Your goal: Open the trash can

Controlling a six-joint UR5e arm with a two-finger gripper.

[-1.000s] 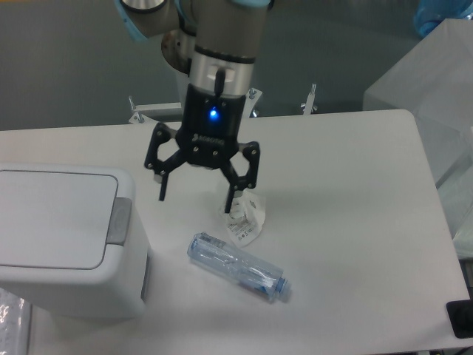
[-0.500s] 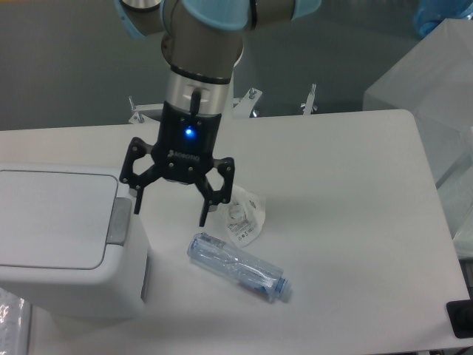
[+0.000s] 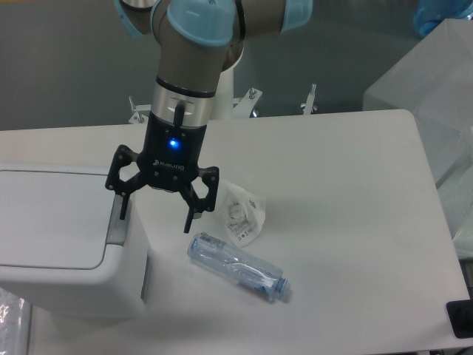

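White table [image 3: 347, 185] carries the frame-cropped trash can [image 3: 59, 244], its grey tab partly hidden behind wide-spread, empty fingers [image 3: 121, 209].

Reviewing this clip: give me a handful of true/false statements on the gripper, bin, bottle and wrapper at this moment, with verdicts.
1. The trash can lid is shut. True.
2. The gripper is shut on the bottle. False: it is open and empty, and the bottle lies on the table.
3. One finger is over the bin's grey push-tab. True.
4. The bottle stands upright. False: it lies on its side.
5. The crumpled wrapper lies inside the bin. False: it is on the table, just beyond the bottle.
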